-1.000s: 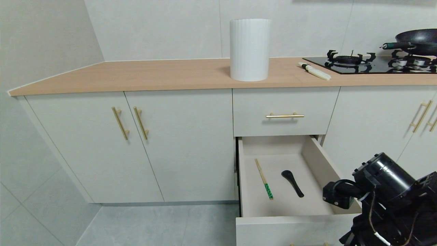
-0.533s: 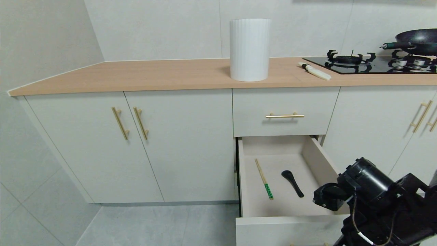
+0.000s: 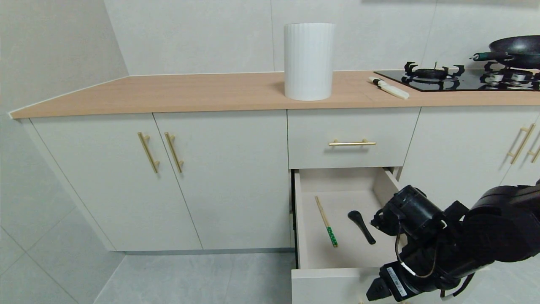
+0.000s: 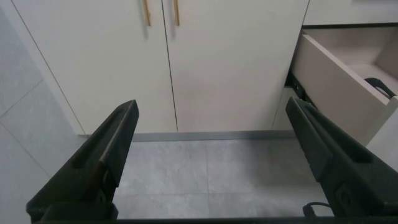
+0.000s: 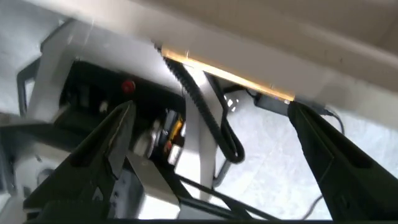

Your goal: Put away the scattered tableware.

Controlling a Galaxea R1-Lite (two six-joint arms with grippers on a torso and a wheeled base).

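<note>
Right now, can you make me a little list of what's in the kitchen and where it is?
drawer: lower one, pulled open
inside it: chopsticks and black spoon, lying apart
counter: white canister, knife
stove: black pan
left gripper: open, above the floor
right gripper: open, low by the drawer front

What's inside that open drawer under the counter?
Green-tipped chopsticks and a black spoon lie apart on the floor of the drawer. The robot's right arm covers the front right corner, hiding whatever is there.

Chopsticks [image 3: 326, 221] beside black spoon [image 3: 361, 226] in open drawer [image 3: 333, 179]
</note>
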